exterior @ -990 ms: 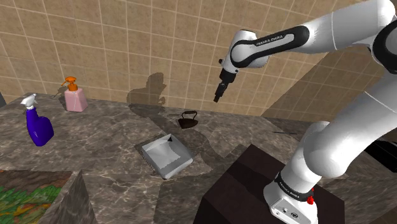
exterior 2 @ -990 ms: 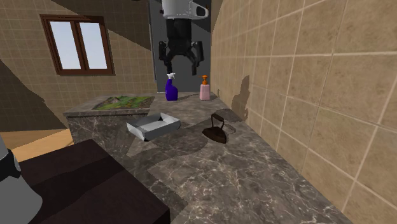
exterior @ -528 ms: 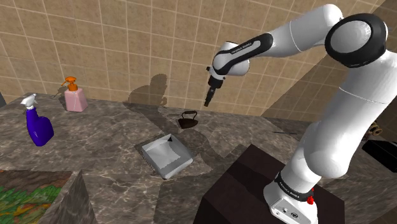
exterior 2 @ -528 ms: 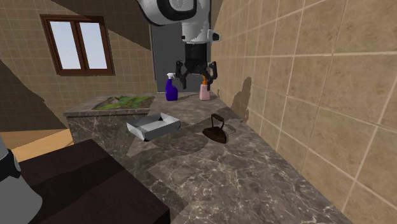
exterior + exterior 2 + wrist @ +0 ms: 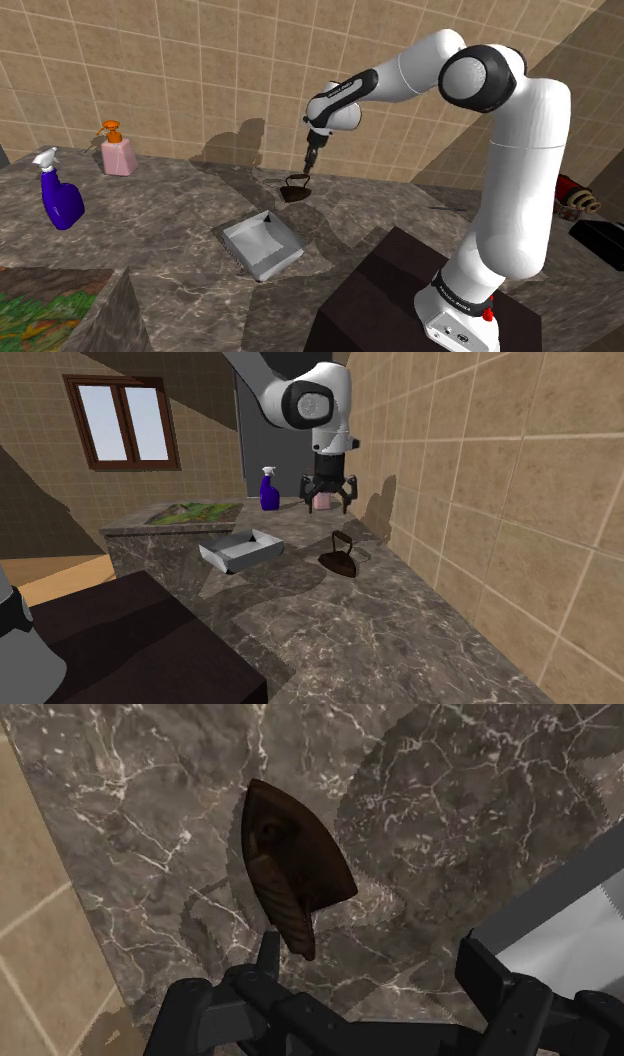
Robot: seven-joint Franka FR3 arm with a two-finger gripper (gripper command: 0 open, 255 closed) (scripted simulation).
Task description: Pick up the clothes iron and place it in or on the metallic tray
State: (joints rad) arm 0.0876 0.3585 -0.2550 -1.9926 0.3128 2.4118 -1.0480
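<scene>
the gripper (image 5: 306, 169) hangs just above the clothes iron (image 5: 295, 189), pointing straight down with its fingers spread and nothing between them, a pose that looks meant to straddle the iron's raised handle. the dark brown iron sits flat on its sole on the marbled counter (image 5: 160, 215), close to the tiled wall (image 5: 200, 70). from the wrist, the iron (image 5: 290, 874) lies nearer one finger than the middle of the gap, so the gripper probably wants centring before it drops. the grey metallic tray (image 5: 258, 243) waits near the iron on its side away from the wall, apart from it, with bare counter between. a blue spray bottle (image 5: 60, 195) and a pink soap dispenser (image 5: 118, 152) stand well apart from the iron; only the wall crowds it
</scene>
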